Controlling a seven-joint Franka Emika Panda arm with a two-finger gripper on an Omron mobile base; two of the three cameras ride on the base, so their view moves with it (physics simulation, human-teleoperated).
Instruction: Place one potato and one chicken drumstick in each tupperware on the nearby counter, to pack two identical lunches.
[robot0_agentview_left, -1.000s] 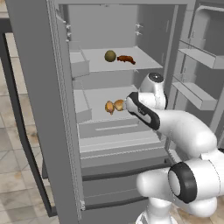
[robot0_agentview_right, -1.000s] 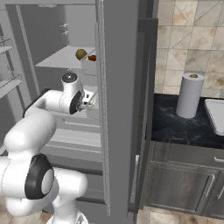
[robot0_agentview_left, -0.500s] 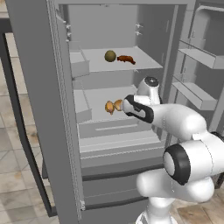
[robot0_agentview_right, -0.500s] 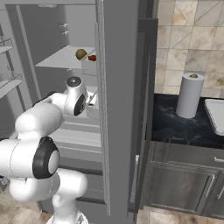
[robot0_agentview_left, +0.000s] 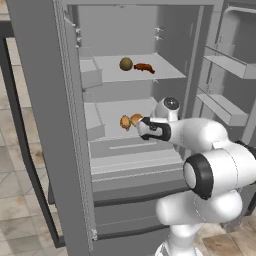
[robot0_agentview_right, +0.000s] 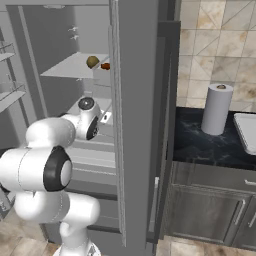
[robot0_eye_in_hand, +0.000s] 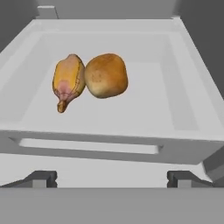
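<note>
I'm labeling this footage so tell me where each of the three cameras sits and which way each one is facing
Left base view: behind the arm on its left, looking into the open fridge; the white arm rises from the lower right.
Right base view: behind on the right, facing the fridge door edge and the counter with its paper towel roll; the arm rises from the lower left.
Hand view: on the hand, looking along the open gripper at the potato and drumstick.
Shared: both base views show the upper shelf food; left base and hand views share the potato.

A brown potato (robot0_eye_in_hand: 106, 75) and a chicken drumstick (robot0_eye_in_hand: 68, 82) lie touching side by side in a white fridge drawer (robot0_eye_in_hand: 188, 105), beyond the hand's (robot0_eye_in_hand: 112, 177) wide-apart fingertips.
</note>
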